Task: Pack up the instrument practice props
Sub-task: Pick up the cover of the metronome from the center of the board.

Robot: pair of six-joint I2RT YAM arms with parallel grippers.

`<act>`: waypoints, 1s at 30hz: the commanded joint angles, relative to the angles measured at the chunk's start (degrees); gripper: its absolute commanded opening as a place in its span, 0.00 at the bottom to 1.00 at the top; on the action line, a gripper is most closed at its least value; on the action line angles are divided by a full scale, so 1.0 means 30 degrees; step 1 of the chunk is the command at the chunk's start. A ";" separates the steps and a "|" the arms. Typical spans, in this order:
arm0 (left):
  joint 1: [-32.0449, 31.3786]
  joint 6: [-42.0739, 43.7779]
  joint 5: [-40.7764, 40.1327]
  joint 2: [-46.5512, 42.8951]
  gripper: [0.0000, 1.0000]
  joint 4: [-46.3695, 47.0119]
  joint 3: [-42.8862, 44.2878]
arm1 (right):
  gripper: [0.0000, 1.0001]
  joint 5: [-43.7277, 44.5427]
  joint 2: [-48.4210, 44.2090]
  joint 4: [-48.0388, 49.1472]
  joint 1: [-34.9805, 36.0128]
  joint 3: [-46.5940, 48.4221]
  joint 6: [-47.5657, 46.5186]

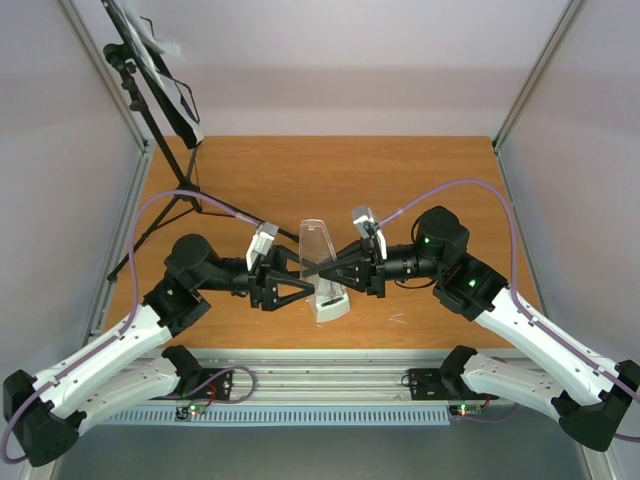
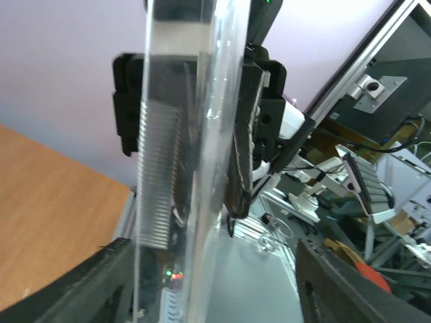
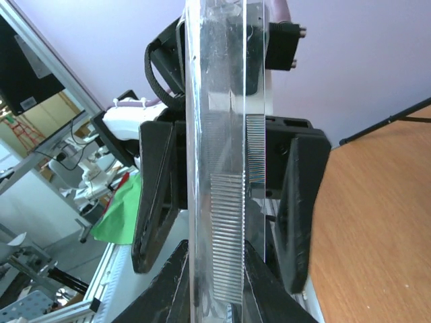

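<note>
The metronome (image 1: 331, 305) is held in the air at the centre of the top view, well above the worktop, its clear cover (image 1: 317, 240) upright. The right claw (image 1: 335, 270) reaches in from the right and is clenched on the clear cover, fingers (image 3: 168, 286) pressed to both faces. The left claw (image 1: 302, 278) comes from the left, released, its fingers (image 3: 156, 195) spread on either side of the cover with gaps showing. Bare wood lies open behind, toward upper centre and upper right. The music stand (image 1: 160, 80) occupies the upper left corner, legs crossing that edge.
</note>
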 commanded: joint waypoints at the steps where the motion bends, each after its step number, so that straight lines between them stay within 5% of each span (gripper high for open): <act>1: -0.0393 0.0382 0.0870 -0.0242 0.62 0.0644 0.0574 | 0.05 -0.0682 0.0020 0.1522 -0.0123 -0.0095 0.0480; 11: -0.0612 0.0378 0.0371 -0.0386 0.34 0.0783 0.0286 | 0.05 -0.0749 0.0008 0.1676 -0.0137 -0.0206 0.0453; 25: -0.0694 0.0378 -0.0060 -0.0441 0.19 0.0770 0.0051 | 0.07 -0.0324 0.0216 0.1867 -0.0141 -0.0831 0.0306; 30: -0.0698 0.0299 -0.0318 -0.0520 0.14 0.0873 -0.0104 | 0.18 0.0028 0.0240 0.1991 -0.0171 -0.1045 0.0317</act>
